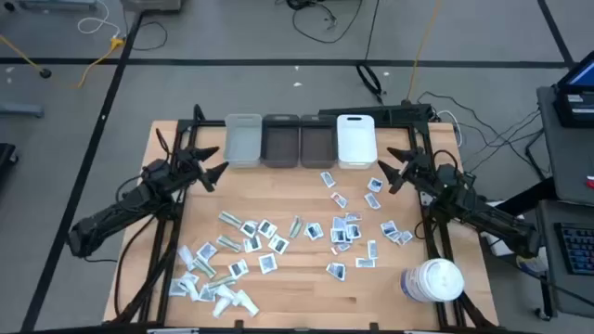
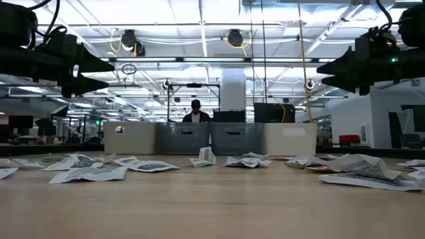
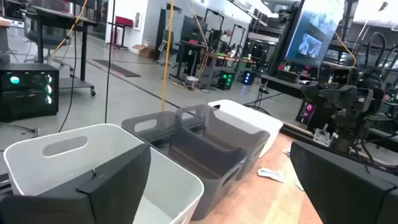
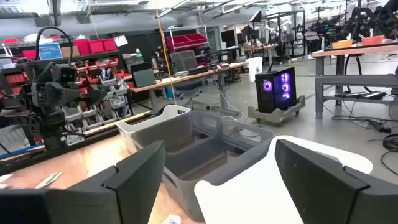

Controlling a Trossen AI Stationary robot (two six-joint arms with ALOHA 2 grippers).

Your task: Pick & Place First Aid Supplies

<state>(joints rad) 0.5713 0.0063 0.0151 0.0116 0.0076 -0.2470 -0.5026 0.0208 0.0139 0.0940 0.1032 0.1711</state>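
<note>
Looks like nothing's been sorted yet, going by where stuff lies. Taking the overhead shot as a clock face: the left gripper hangs at about 9 o'clock, fingers spread apart, nothing in them, raised clear of the table in the level view. The first aid supplies are all loose on the wood, one bunch running from the centre down toward 7 o'clock with the longer pale strips mixed in, another bunch from the centre out toward 4. The four bins sit in a row at 12 o'clock, touching side by side. The right gripper mirrors the left at 3 o'clock, also wide apart and empty. A big white jar stands at 5 o'clock.

So basically the whole job is left, I'd say.

The bottoms of the dark bins are in view, so I can tell they're empty. The print on the sachets isn't readable. A person shows beyond the bins, mostly hidden by them.
</note>
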